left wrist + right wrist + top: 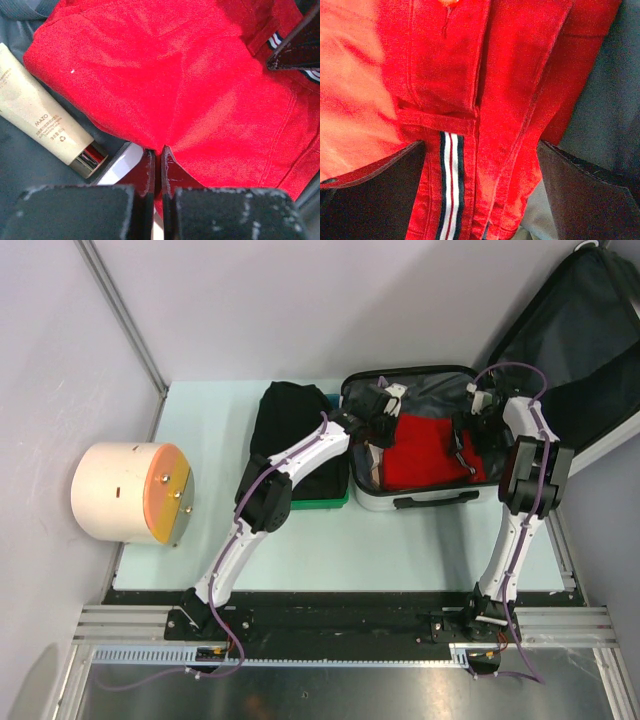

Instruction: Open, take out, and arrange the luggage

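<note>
L pincer [156, 150] clamped on red garment [200, 90] | R pincer [481, 150] apart, straddling it | luggage [372, 498] lid open

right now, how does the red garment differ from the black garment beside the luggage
The red garment lies inside the open luggage; the black garment sits on the green tray left of it. The left gripper pinches the red garment with shut jaws and the right gripper straddles its striped edge, jaws open; nothing grips the black garment. Both are soft, rumpled cloth.
</note>
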